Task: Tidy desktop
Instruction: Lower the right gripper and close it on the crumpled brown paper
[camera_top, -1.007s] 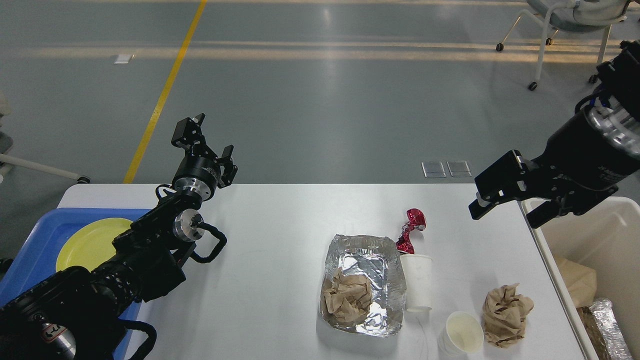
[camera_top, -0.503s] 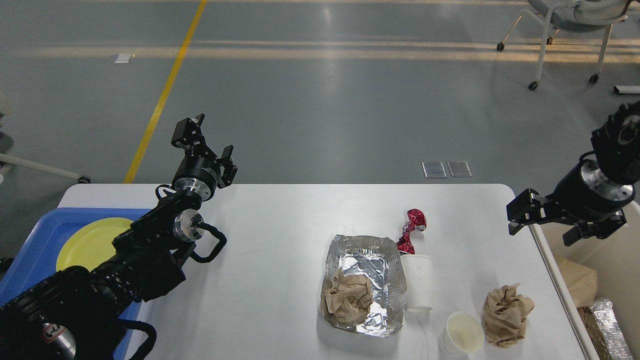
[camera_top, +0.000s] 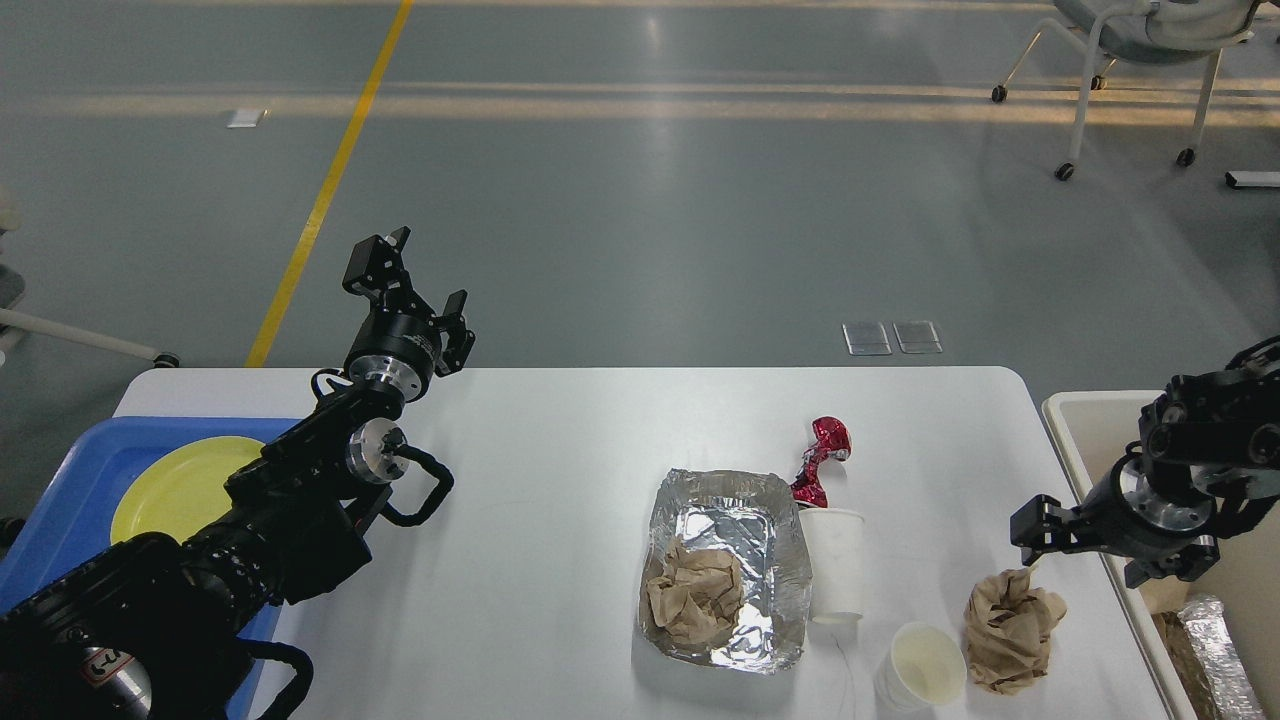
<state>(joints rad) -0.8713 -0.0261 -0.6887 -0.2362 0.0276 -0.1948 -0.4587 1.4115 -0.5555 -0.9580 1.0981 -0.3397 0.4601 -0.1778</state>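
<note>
Brown crumpled paper (camera_top: 1012, 630) lies near the right edge of the white bench (camera_top: 560, 480), and the right gripper (camera_top: 1085, 550) has dropped from well above the far right corner a second ago to just above this wad, its fingers spread and empty. That descent suggests the wad is the next piece of rubbish to lift into the cream bin (camera_top: 1085, 420) beside the bench, where foil and brown paper already lie. The left gripper (camera_top: 405, 290) has not moved: it hangs raised over the far left edge, fingers apart, holding nothing.

Much clearing remains, judging by the surface. A foil tray (camera_top: 725, 570) with another paper wad (camera_top: 695, 595) inside sits at the middle, a white paper cup (camera_top: 835, 565) on its side touching it, a second cup (camera_top: 925, 665) near the front edge, and a crushed red wrapper (camera_top: 822, 460) behind them. A blue tray (camera_top: 70, 480) at the left carries a yellow plate (camera_top: 170, 485). Beyond lies grey floor with a yellow line (camera_top: 330, 180) and a wheeled chair (camera_top: 1130, 40).
</note>
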